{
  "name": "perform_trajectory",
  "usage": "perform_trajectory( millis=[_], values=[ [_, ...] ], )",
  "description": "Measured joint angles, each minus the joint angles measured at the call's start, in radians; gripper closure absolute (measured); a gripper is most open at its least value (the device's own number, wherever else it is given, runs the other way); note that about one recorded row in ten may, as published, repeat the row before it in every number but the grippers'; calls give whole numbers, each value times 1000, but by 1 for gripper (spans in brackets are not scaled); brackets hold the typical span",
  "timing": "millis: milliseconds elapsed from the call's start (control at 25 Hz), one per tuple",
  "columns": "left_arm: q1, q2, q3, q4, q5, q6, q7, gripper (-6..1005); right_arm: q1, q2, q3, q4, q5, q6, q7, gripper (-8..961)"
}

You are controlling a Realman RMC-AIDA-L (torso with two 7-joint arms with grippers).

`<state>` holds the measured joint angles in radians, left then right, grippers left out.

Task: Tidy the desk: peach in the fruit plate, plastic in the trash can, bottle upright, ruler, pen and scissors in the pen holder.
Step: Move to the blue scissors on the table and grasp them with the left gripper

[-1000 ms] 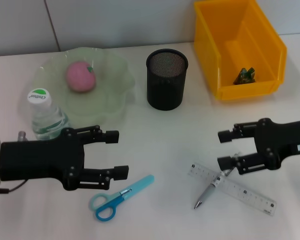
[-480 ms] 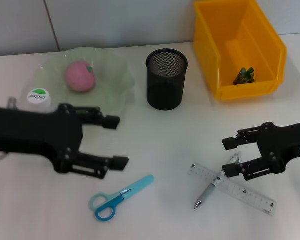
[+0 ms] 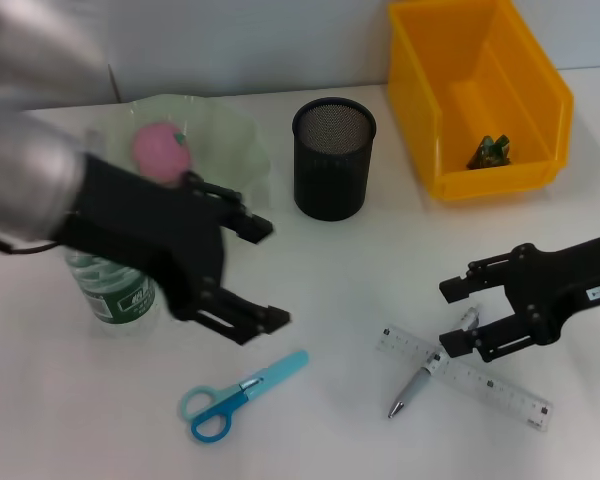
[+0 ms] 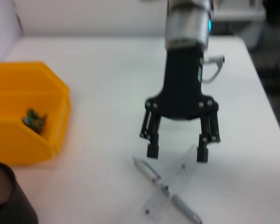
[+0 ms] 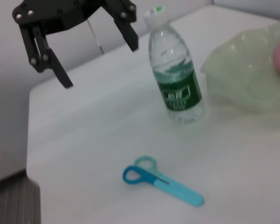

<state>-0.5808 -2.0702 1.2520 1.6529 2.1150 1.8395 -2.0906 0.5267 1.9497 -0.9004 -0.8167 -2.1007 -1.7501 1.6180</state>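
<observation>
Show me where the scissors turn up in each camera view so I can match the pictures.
Head view: the scissors lie on the table near the bottom, below the open left claw.
Left wrist view: not in it.
Right wrist view: low in the middle, in front of the upright bottle.
Shared landmark: the bottle, also in the head view at the left, partly behind the left arm.

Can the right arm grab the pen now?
Probably yes. The right gripper hangs open just above the pen, which lies across the ruler with nothing covering it.
</observation>
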Motion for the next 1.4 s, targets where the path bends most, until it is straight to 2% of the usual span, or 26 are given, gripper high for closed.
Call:
perform_trajectory(
  millis=[40, 80, 120, 160, 200, 320, 440, 560, 640, 720, 920, 1080, 1400],
  values=[
    [-44, -3, 56, 1, 56, -6, -54, 136, 12, 1, 1, 0, -15, 0, 4, 178],
    [-44, -3, 56, 1, 56, -6, -54, 136, 19, 1, 1, 0, -28, 1, 6, 178],
    [-84, -6, 101, -4, 106, -9, -107, 136, 28, 2, 2, 0, -37, 2, 8, 178],
    [-84, -6, 101, -4, 106, -9, -107, 136, 35, 2, 2, -1, -42, 5, 8, 178],
    [-156, -8, 192, -26, 197, -6, -209, 136, 40, 3, 2, -1, -43, 8, 8, 178],
    [-188, -8, 251, -42, 244, -4, -264, 135, 52, 1, 2, -1, -43, 18, 6, 178],
    [-188, -8, 251, -42, 244, -4, -264, 135, 62, 1, 3, -6, -42, 27, -3, 178],
    [-220, -10, 335, -75, 285, -20, -330, 135, 65, 5, 0, -24, -42, 36, -9, 178],
    [-220, -10, 335, -75, 285, -20, -330, 136, 65, 8, 0, -36, -42, 33, -16, 178],
    [-230, -10, 406, -100, 317, -64, -356, 136, 65, 9, 1, -45, -41, 26, -26, 178],
    [-230, -10, 440, -140, 318, -115, -355, 136, 58, 11, 2, -56, -35, 12, -55, 178],
    [-236, -10, 465, -177, 318, -136, -356, 136, 63, 20, -5, -60, -37, 4, -71, 178],
    [-271, -10, 515, -325, 282, -223, -394, 135, 68, 29, -7, -88, -35, -9, -95, 178]
  ],
)
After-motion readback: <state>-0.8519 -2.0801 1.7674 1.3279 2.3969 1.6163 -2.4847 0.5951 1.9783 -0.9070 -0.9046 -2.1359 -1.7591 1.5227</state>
